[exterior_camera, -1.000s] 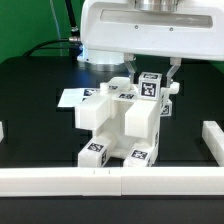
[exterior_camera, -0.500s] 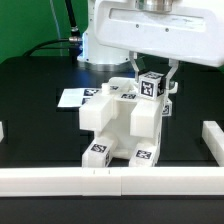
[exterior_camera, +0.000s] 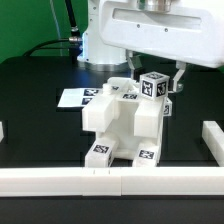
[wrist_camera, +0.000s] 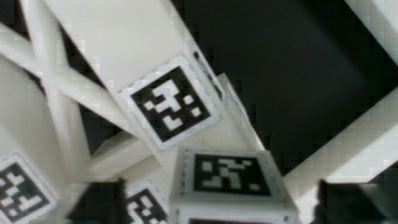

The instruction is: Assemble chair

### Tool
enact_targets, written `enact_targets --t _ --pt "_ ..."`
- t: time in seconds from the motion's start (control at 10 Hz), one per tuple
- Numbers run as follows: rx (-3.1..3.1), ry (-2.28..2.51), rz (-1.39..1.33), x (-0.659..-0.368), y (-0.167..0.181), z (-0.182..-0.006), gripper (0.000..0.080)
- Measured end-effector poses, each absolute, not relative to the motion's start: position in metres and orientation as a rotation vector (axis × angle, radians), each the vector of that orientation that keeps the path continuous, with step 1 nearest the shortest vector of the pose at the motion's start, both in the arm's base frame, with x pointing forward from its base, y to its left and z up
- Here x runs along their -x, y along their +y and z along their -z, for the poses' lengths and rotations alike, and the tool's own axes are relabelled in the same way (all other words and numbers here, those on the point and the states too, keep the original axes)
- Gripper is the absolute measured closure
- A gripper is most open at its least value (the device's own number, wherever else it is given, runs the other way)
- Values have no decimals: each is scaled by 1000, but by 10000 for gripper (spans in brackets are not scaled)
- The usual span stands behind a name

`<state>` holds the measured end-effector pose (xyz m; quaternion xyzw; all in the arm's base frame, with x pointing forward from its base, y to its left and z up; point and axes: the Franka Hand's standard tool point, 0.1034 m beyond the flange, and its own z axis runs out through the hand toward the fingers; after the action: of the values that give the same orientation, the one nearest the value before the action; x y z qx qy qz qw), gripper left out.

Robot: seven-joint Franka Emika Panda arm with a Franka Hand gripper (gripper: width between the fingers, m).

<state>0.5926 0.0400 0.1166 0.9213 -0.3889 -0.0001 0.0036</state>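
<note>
Checking exterior view: chair [exterior_camera: 118, 125] stands mid-frame on the black table [exterior_camera: 40, 125], blocky and upright. Gripper [exterior_camera: 157, 80] hangs over its upper-right corner, fingers [exterior_camera: 180, 76] spread either side of the top tagged cube [exterior_camera: 151, 86]. Gap shows at the frame-right finger, so nothing pinched. Cube sits directly between the fingertips, so my read: clearing it means going straight up. Wrist view: four tag faces [wrist_camera: 173, 100] and white bars fill the frame, close and blurred. Fingers can be made out there, blurred.
</note>
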Motion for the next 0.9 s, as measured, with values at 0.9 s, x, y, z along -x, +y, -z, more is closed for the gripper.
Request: enact_targets --t 0.9 --pt "-3113 47 2 -595 38 -119 151"
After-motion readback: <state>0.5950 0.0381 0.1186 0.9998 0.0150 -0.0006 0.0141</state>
